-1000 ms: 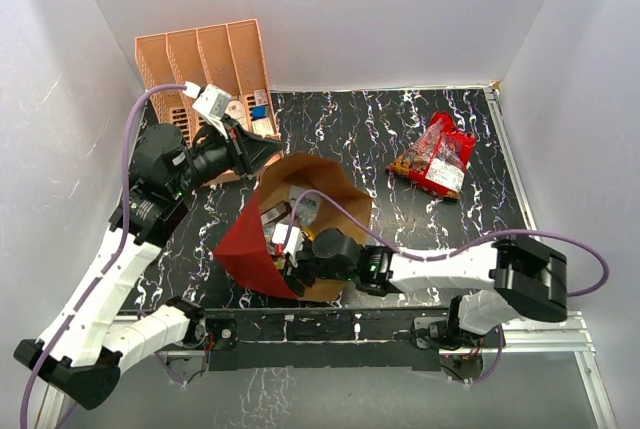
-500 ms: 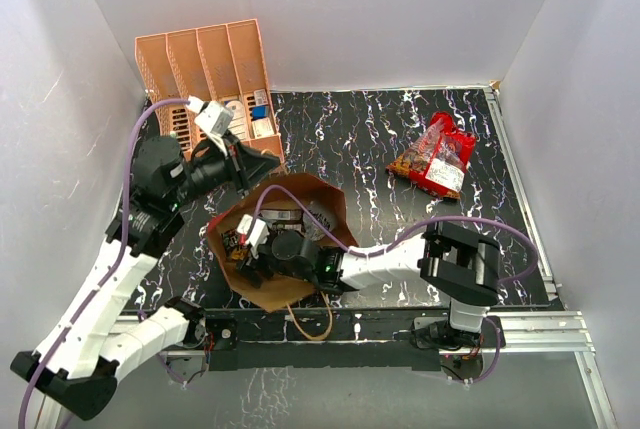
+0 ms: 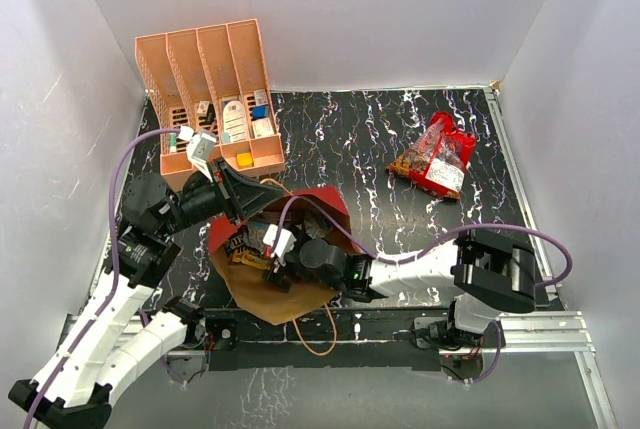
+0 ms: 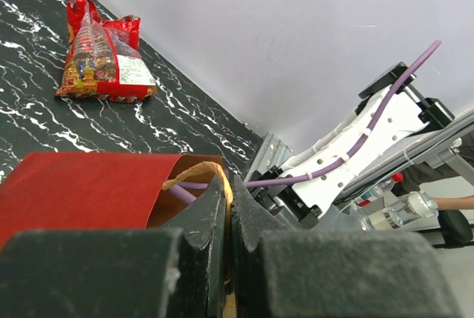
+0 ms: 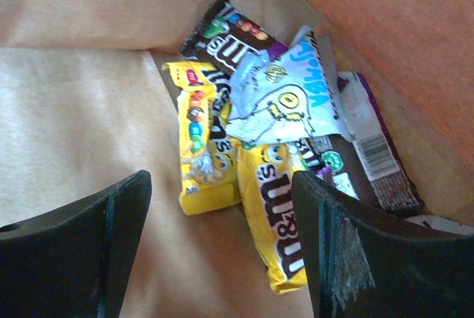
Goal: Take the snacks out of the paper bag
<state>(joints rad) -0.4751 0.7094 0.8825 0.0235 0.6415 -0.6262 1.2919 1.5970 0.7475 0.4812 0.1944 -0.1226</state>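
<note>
**Left jaws pinch the bag's handle, right jaws spread wide inside it**

The left jaws are pressed together on a handle of the paper bag (image 3: 300, 299). The tan twisted handle (image 4: 200, 176) is caught just at the pinch, and the bag's dark red outside (image 4: 81, 184) stretches away beside them. The right jaws are parted wide and grip nothing. They hang inside the bag, over a small heap of snacks lying on the brown paper (image 5: 81, 110).

In that heap a yellow packet (image 5: 198, 147) lies against a second, longer yellow packet (image 5: 278, 222). A silver-blue packet (image 5: 285, 99) rests on top of them. A dark brown packet (image 5: 229, 32) pokes out behind, and a purple-edged packet (image 5: 363, 133) sits against the bag's wall.

From above, the bag sits near the front of the surface (image 3: 360, 139), left of the middle, with its brown inside showing. The right arm (image 3: 420, 269) reaches across into it. A second handle loop (image 3: 310, 334) hangs over the metal rail at the near edge.

The surface is black with white marbled veins, closed in by plain white walls (image 3: 400, 9). The big red-and-clear sweets bag (image 3: 434, 156) lies flat toward the far right corner, well apart from the paper bag. A peach slotted rack (image 3: 210, 79) stands at the far left with small boxes in its compartments.
</note>
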